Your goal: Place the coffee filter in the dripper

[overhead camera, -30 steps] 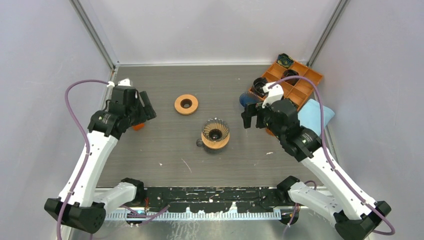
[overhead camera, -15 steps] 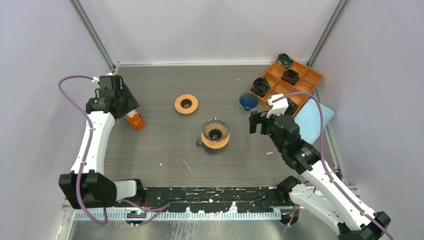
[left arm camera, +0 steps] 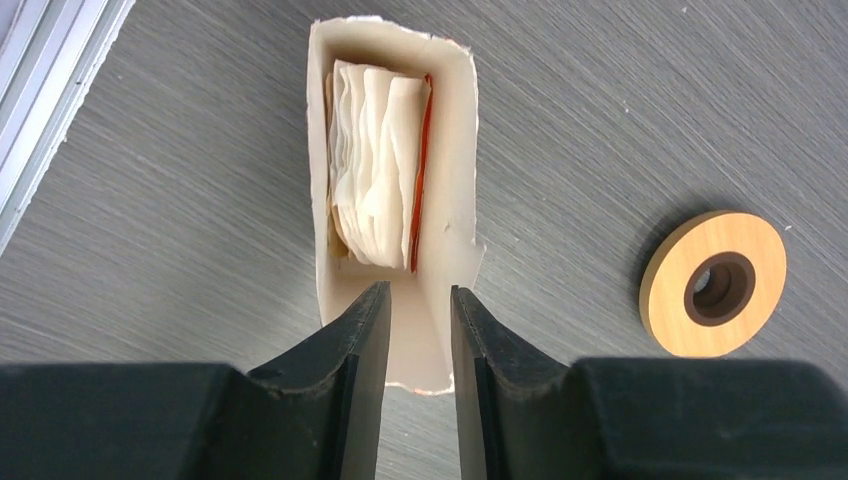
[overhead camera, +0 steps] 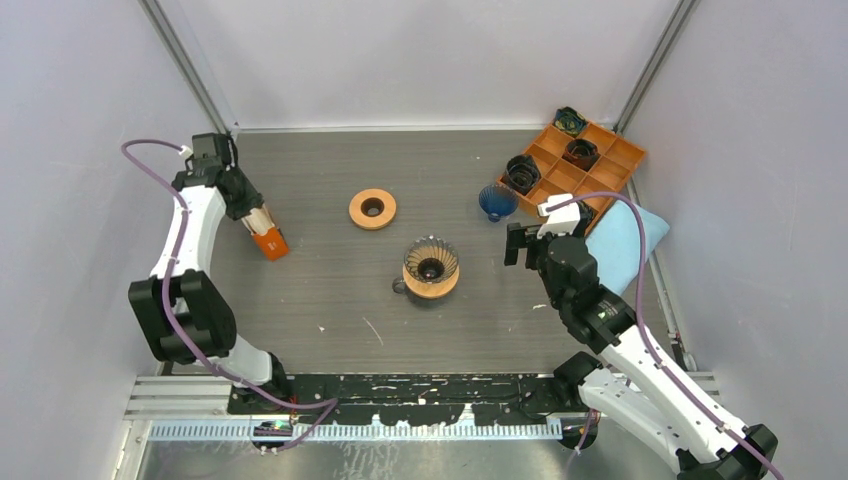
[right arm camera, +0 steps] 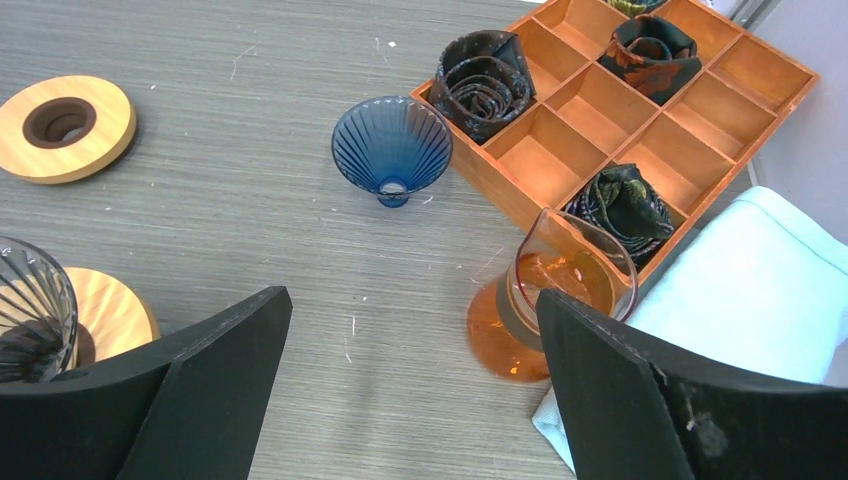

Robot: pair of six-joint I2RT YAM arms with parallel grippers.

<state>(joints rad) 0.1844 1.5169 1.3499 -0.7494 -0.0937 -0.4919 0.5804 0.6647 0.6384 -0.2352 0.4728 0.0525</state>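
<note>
Downward, left end effector [left arm camera: 417, 295] over filters [left arm camera: 375, 170]

Lab test cell — plain walls [overhead camera: 430, 60], aluminium frame [overhead camera: 193, 70]

Two drippers [overhead camera: 431, 262] [overhead camera: 497, 200], one wooden ring [overhead camera: 372, 209], one filter box [left arm camera: 452, 150], one tray [overhead camera: 608, 178]

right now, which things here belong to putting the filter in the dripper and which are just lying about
For the job: coffee filters, their open box, glass dripper, left gripper.
Lying about: wooden ring, blue dripper, orange tray, amber carafe, blue cloth.
</note>
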